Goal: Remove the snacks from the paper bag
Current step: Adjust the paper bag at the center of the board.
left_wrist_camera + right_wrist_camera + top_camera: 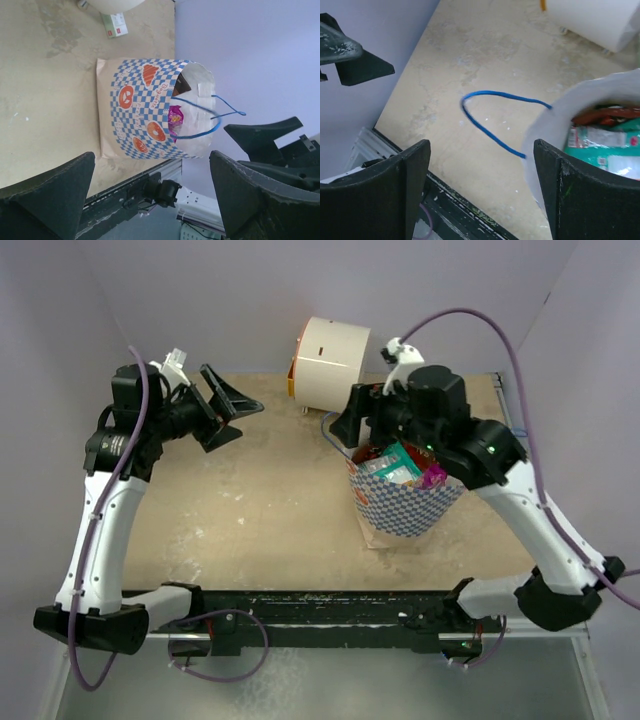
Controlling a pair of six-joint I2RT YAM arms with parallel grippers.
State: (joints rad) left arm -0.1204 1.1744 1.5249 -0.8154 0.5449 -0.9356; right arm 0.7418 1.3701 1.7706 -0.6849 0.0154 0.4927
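Paper bag (pixel 400 508) stands upright, mouth up, with the snacks inside it: from overhead a teal packet (pixel 396 462) and a purple packet (pixel 434 477) poke above the rim. Right gripper (pixel 481 150) sits over the bag's far-left rim, jaws spread wide, gripping nothing. Its own camera shows a blue handle (pixel 490 100) looping free just outside the bag's mouth, and an orange-red packet (pixel 605 116) beside the teal one. Left gripper (pixel 246 420) hangs well left of the bag, jaws wide, empty. Its wrist view gives the bag's side: blue checks, a dark brown packet (pixel 181 86) at the mouth, and a small white box (pixel 116 25) behind the bag. White cylinder (pixel 330 362) just behind the bag.
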